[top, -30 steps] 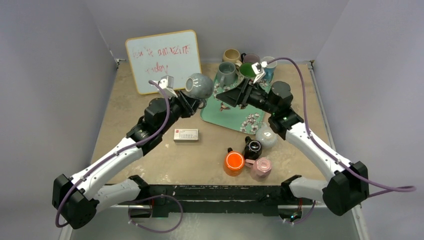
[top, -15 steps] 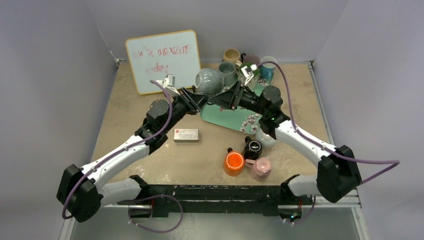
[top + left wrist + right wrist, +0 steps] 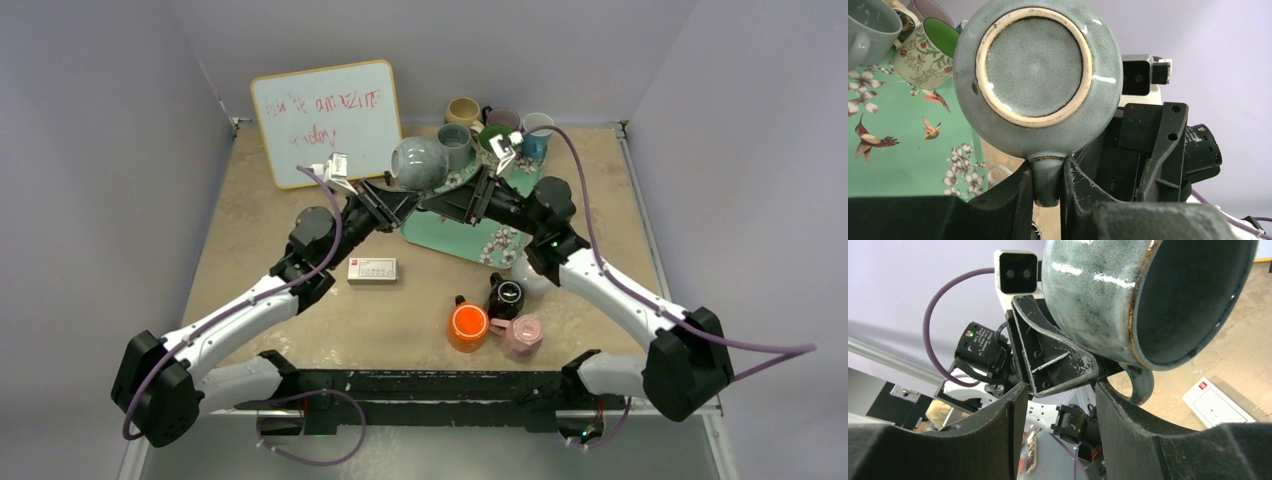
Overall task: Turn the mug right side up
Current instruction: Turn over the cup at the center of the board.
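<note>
A grey-blue glazed mug (image 3: 418, 162) hangs in the air over the left corner of the tray. My left gripper (image 3: 400, 195) is shut on the mug's handle (image 3: 1046, 180). In the left wrist view the mug's base (image 3: 1035, 65) faces the camera. In the right wrist view its dark mouth (image 3: 1193, 295) is turned toward my right arm. My right gripper (image 3: 432, 204) reaches in from the right, just under the mug. It is open (image 3: 1060, 390), with nothing gripped; a left fingertip (image 3: 1053, 362) sits above the gap, and the handle loop (image 3: 1140, 385) lies beside its right finger.
A teal floral tray (image 3: 470, 235) holds several mugs, and more stand behind it (image 3: 462, 110). A whiteboard (image 3: 325, 120) leans at the back left. A white box (image 3: 372, 269) lies mid-table. Orange (image 3: 468, 324), black (image 3: 506, 296) and pink (image 3: 522, 335) mugs stand near the front.
My left arm carried the mug to the right, over the tray's corner. My right gripper swung left to meet it under the mug and its jaws narrowed a little.
</note>
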Robot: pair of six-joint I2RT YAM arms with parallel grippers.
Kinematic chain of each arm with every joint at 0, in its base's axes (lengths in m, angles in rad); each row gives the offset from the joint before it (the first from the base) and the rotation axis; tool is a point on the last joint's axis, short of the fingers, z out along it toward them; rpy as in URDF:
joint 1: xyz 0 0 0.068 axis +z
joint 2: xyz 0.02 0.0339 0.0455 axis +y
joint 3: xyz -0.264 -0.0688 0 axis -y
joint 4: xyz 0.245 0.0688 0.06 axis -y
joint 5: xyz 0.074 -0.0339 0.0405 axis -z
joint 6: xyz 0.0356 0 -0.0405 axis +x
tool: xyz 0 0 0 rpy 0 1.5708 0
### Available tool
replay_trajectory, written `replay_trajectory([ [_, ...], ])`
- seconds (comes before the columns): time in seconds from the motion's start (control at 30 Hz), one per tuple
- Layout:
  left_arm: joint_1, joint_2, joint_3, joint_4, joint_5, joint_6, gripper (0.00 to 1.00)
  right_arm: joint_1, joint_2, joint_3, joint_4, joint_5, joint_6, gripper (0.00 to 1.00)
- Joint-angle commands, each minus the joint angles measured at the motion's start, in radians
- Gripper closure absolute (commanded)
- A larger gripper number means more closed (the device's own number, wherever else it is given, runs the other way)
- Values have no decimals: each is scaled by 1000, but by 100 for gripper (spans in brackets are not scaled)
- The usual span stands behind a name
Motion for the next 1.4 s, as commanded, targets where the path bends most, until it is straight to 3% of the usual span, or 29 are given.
replay_trajectory([
  [0.0,-4,-90,15,142,-28,40,100,6,-78,4,-108,60,-99,45],
  [0.27,-4,-115,-21,178,-41,36,100,6,-42,8,-58,58,-64,45],
  [0.4,-4,-109,-35,221,0,1,100,6,48,-19,233,-23,113,47],
  [0.53,-4,-114,-16,189,28,27,100,6,97,-32,365,-41,239,46],
  [0.67,-3,-147,-33,160,-26,59,100,2,81,-21,278,-51,211,43],
  [0.87,-3,-172,-32,148,-46,71,100,-2,-12,1,2,5,20,42],
  [1.37,-4,-147,-25,200,-33,31,100,-2,8,-28,118,-14,102,30],
])
